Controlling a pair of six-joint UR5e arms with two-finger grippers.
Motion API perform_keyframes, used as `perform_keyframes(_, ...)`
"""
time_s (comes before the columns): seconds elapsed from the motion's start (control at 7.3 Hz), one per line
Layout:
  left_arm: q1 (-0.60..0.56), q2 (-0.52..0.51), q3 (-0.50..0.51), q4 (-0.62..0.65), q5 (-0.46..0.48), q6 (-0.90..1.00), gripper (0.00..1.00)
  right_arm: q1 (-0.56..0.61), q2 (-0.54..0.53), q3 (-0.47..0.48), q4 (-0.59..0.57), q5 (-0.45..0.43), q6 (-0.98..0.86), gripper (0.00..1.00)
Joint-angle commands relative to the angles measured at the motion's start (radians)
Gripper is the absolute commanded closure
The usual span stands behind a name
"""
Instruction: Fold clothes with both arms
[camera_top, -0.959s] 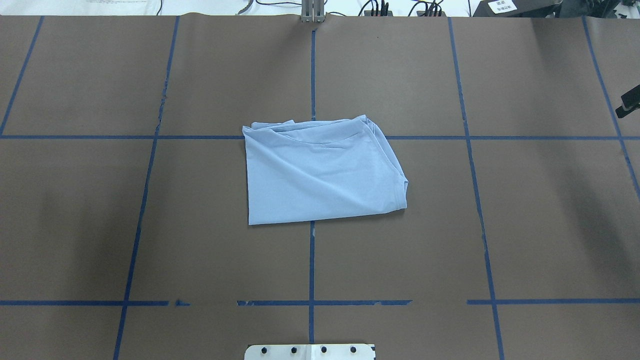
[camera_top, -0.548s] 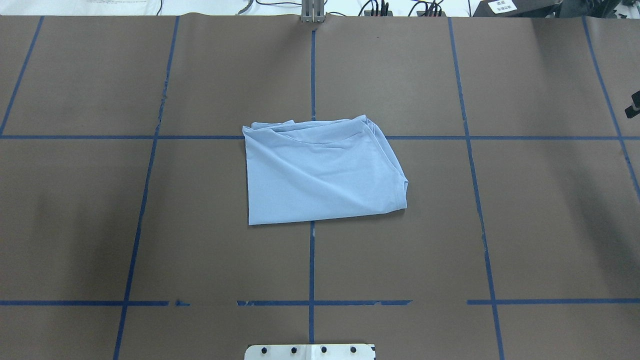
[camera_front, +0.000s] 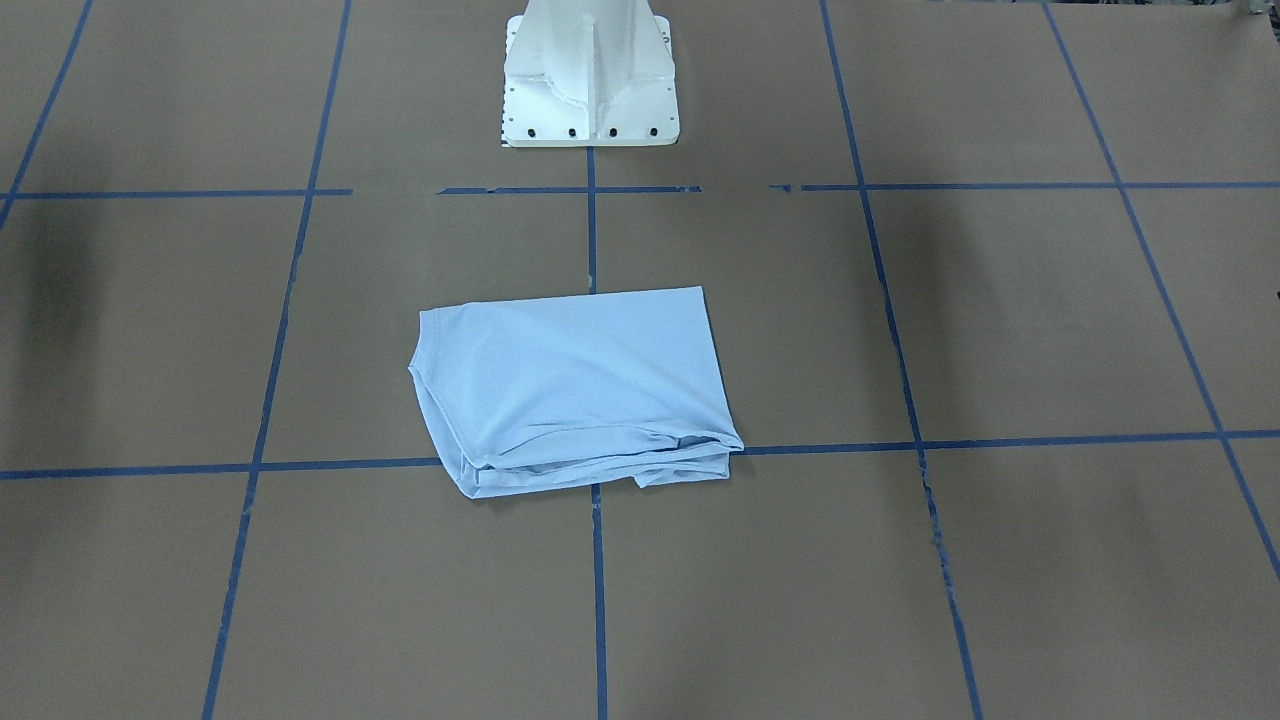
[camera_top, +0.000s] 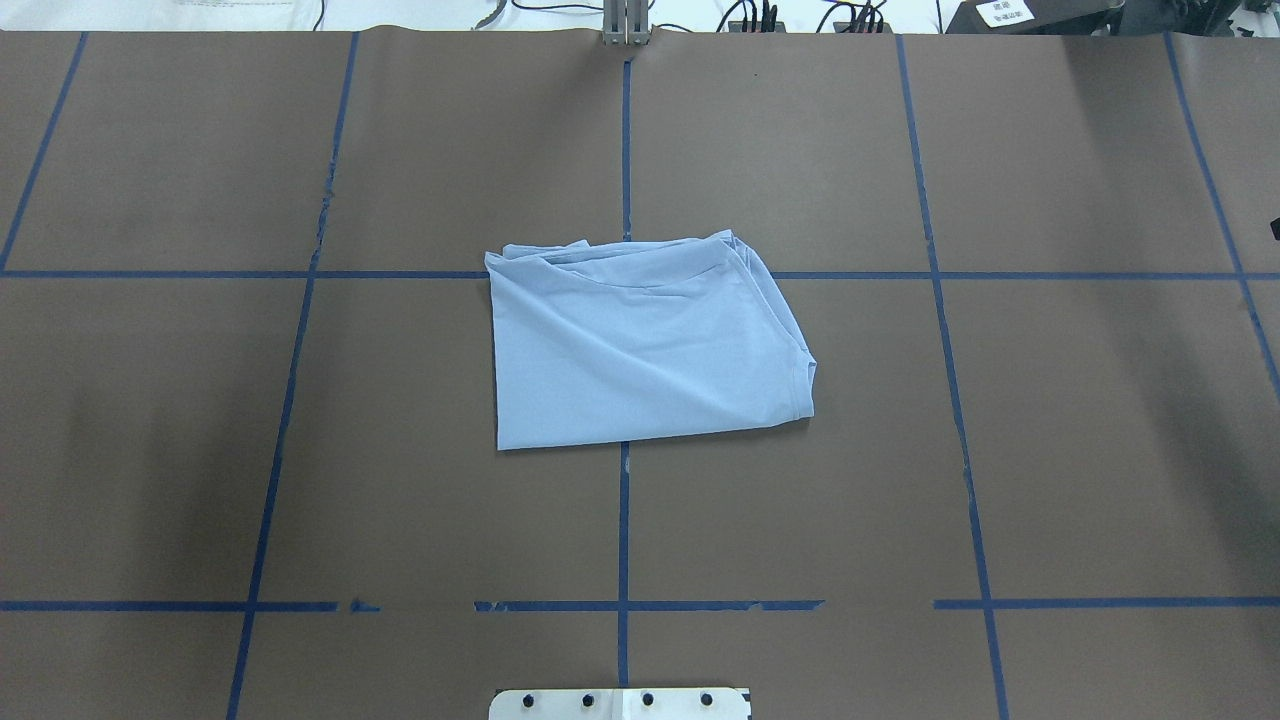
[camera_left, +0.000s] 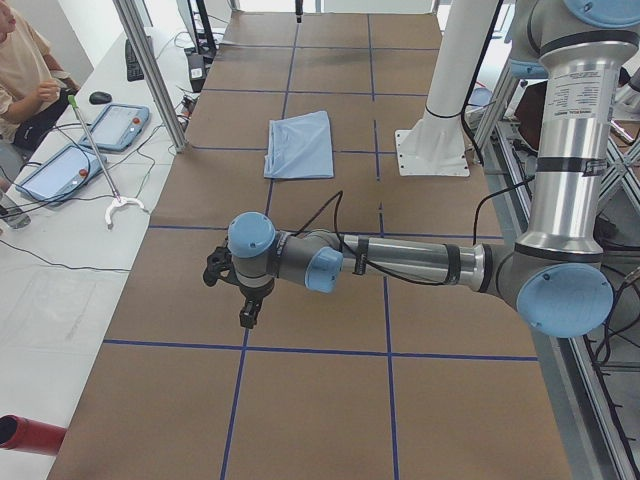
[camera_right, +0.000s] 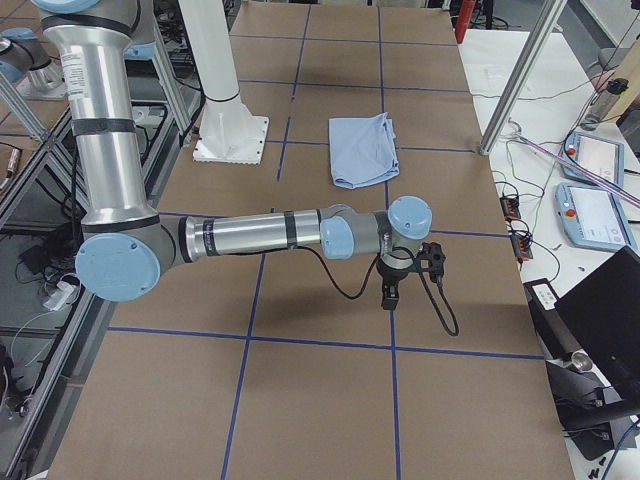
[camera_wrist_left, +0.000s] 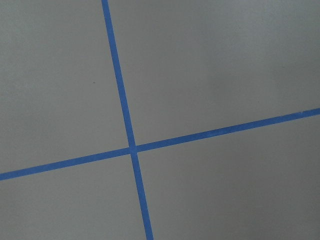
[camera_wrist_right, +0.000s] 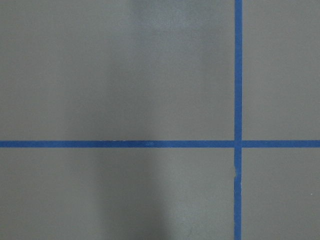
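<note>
T-shirt (camera_top: 640, 345) on table (camera_top: 1050, 450) ctr, in front of pedestal (camera_front: 590, 70)

Both arms are of one make. The left arm (camera_left: 410, 262) and the right arm (camera_right: 250, 235) are silver-grey metal tubes joined by rounded housings, each closed with a light blue cap (camera_left: 562, 300). Narrow black bands (camera_left: 570, 163) ring the tubes near the joints. A thin black cable (camera_right: 350, 296) runs in a slack loop from forearm to wrist on each. The left end effector (camera_left: 246, 318) and the right end effector (camera_right: 387, 298) are black, each with what looks like a small black bracket at the wrist, too small to be sure of. The white pedestal (camera_front: 590, 60) has a ribbed, flared foot, and a row of dark bolts (camera_front: 572, 131) lines its plate.
</note>
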Motion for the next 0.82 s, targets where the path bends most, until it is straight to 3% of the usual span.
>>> perform_keyframes(0.0, -0.001, 0.001, -0.002, 0.001, 0.000, 0.000, 0.00, 0.001, 0.003, 0.001, 0.001, -0.020, 0.000, 0.00)
perform_keyframes(0.69, -0.001, 0.002, 0.004, 0.001, 0.000, 0.000, 0.00, 0.001, 0.009, 0.001, 0.001, -0.014, 0.001, 0.00)
